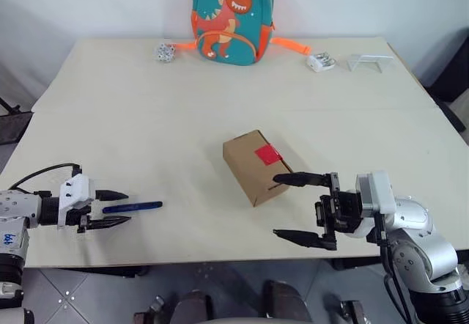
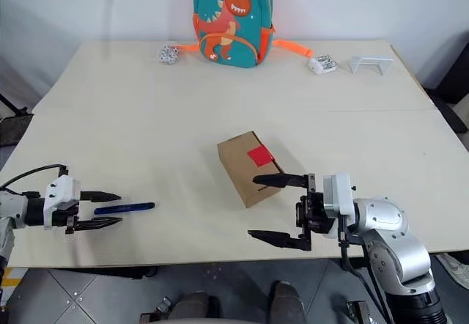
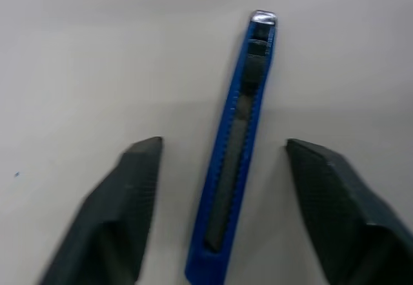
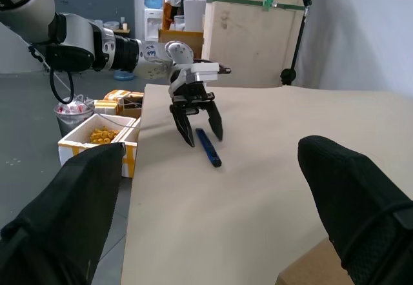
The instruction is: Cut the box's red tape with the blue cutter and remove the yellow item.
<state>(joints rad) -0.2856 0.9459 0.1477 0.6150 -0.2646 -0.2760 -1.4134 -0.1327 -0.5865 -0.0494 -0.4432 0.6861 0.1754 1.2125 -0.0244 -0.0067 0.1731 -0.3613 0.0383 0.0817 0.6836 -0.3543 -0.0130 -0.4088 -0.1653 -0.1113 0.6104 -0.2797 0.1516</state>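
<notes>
Between the left hand's [image 1: 117, 208] parted fingers lies the blue cutter [image 1: 133, 207], untouched on the table [image 1: 146, 119].

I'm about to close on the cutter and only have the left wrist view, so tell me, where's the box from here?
Observer: The box lies off to the robot's right of the blue cutter, well apart from it.
Operator: Is the tape cut yet?
Observer: The red tape sits on the box's top, whole as far as I can see, flaps shut.
Operator: And the other arm?
Observer: The right gripper hangs at the box's near right side, jaws open, one finger against the box's edge; contact unclear.
</notes>
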